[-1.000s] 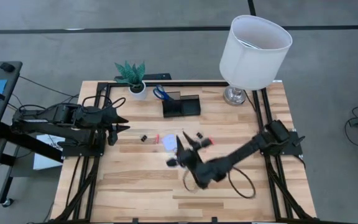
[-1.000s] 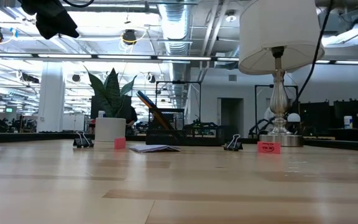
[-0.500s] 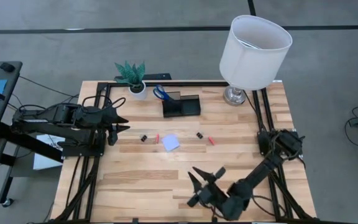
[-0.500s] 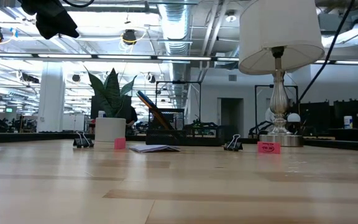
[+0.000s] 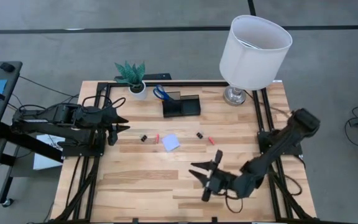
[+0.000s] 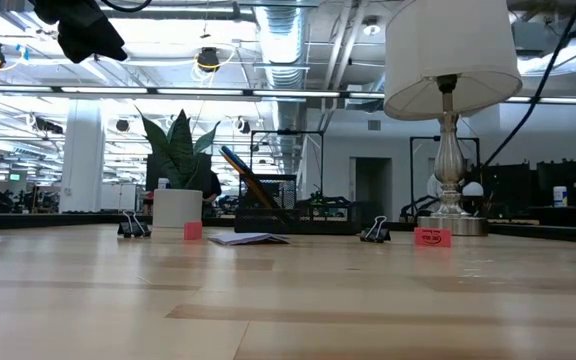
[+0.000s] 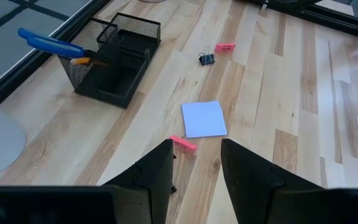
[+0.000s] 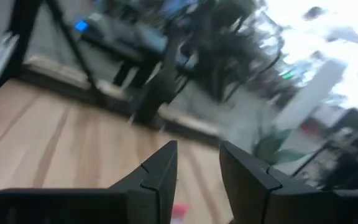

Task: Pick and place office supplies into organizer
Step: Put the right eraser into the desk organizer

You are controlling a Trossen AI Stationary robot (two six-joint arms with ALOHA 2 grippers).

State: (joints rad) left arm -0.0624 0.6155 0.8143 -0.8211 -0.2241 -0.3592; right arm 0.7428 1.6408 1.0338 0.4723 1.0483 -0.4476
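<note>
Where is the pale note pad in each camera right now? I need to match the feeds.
High view: note pad mid-table, below the organizer.
Low view: flat sheet before the organizer.
Left wrist view: centre, beyond the left tool.
Right wrist view: not visible.
Shared landmark: the organizer.

Grey floor (image 5: pixel 73 43) around the wooden table (image 5: pixel 135 180); white-shaded lamp (image 5: pixel 255 43) at back

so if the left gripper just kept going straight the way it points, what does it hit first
Probably the small pink eraser-like bit lying just ahead of the left gripper, with the pale blue square note pad right behind it. Depth is hard to judge, so it may pass over both.
</note>
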